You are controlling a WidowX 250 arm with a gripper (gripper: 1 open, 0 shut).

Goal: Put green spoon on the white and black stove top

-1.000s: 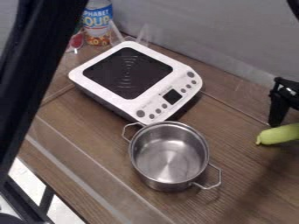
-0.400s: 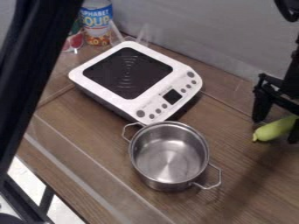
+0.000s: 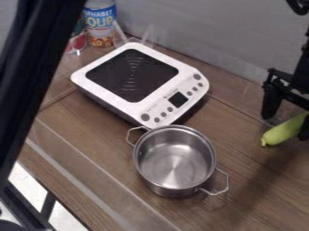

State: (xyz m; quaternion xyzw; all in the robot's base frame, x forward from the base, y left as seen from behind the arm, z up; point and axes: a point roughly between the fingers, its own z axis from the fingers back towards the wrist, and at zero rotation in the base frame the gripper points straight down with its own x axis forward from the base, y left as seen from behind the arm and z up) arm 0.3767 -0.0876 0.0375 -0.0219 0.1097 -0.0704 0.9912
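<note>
Spoon (image 3: 280,135) lies on the table (image 3: 121,185) right under your gripper (image 3: 286,123), at the right edge of the view. It has turned a little since a second ago: then it lay almost level across the view, and now its far part rises more steeply toward the wall. Your gripper has come in over it as well, from farther off to the right. You have the jaws apart, with a dark finger on either side of the spoon and no grip to be seen. The turn looks like a nudge from a finger; for the task, you are at the spoon but don't have it yet, so check the alignment before you close.

Its long axis runs slantwise, one end pointing out from your gripper toward the camera and the pot side, the other going back between the fingers toward the wall. You can't tell from here which end is the bowl.

Outward from your gripper, the pot (image 3: 175,158) sits to the left and nearer the camera; the stove (image 3: 143,83) is farther left, beyond the pot, with the can (image 3: 100,20) past it.
</note>
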